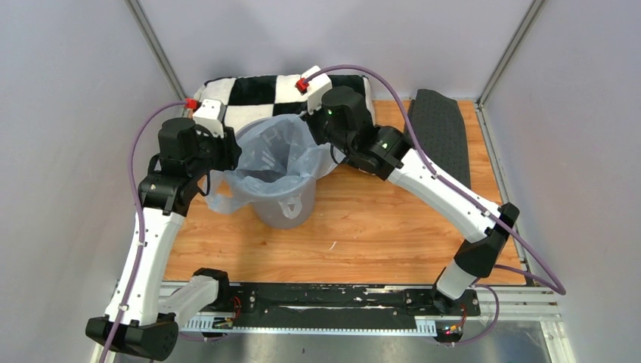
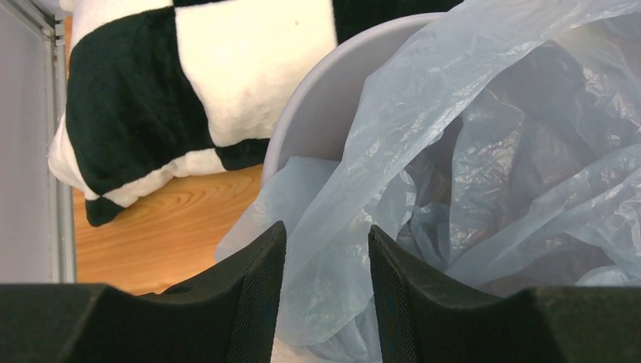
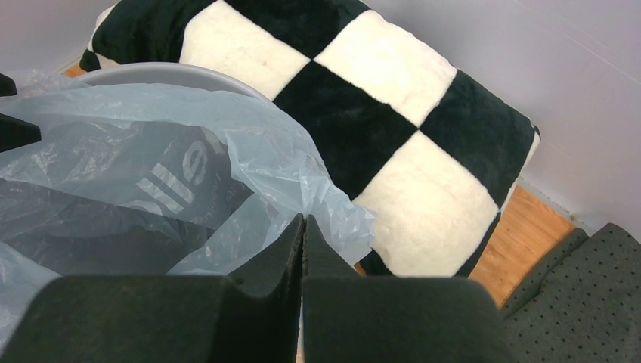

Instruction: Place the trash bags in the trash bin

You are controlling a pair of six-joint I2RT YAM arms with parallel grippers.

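The left gripper [image 2: 323,302] has its jaws apart, about halfway. A loose fold of the bag [image 2: 453,113] runs up through the gap between the two fingers [image 2: 253,302] and brushes their inner faces, but it is not squeezed. Seen from above, this gripper sits at about 9 o'clock on the rim of the bin [image 1: 268,213].

The right gripper [image 3: 304,227] has its jaws pressed together with no gap. The edge of the bag puckers into a small bunch right at its fingertips, so it is clamped on the film. It holds that edge at about 2 o'clock on the rim, lifted a little above it.

The bag is pale blue-grey, thin and crinkled. Its mouth is spread over the top of the bin, part of it sags down inside, and a flap hangs down the outer wall at 6 to 8 o'clock. The bin stands upright near the middle of the wooden table [image 1: 378,227].

White lettering is printed on the bag. In the right wrist view a few thick strokes show through the film, but they do not make a word I can read. The print on the flap hanging outside can't be read.

A black-and-white checkered pillow [image 1: 257,94] lies at 12 o'clock from the bin, just behind it. A dark dotted mat [image 1: 446,132] lies at 2 o'clock, well apart from the bin.
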